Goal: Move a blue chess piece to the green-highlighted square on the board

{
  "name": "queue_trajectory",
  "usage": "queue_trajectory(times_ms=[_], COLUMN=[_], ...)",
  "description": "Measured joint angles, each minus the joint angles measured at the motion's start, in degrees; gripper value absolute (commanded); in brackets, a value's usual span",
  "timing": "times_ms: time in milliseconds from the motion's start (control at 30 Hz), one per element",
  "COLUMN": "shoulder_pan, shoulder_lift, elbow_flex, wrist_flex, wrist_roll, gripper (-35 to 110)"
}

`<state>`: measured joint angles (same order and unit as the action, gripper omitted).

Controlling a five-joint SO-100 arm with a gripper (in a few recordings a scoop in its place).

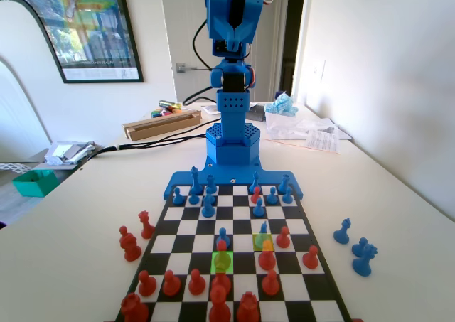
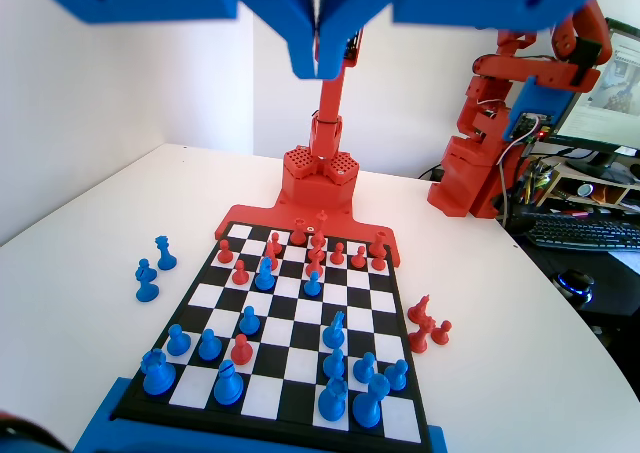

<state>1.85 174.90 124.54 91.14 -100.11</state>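
Overhead, gripper (image 2: 318, 58) hangs high above the board (image 2: 290, 393), jaws pressed together with nothing between them. Fixed view: the blue chess piece (image 1: 223, 237) stands near mid-board, one square beyond the green-highlighted square (image 1: 222, 261), toward the arm. A red pawn (image 1: 222, 247) sits on the green square. Lime-tinted square (image 1: 264, 242) lies to the right, a blue piece on it.
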Motion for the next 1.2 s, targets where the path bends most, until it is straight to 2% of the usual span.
queue_trajectory(times_ms=[1200], shoulder_pan=[-1.5], shoulder_lift=[0.0], elbow_flex=[0.0], wrist_flex=[-0.3], wrist_roll=[-0.6], gripper=[1])
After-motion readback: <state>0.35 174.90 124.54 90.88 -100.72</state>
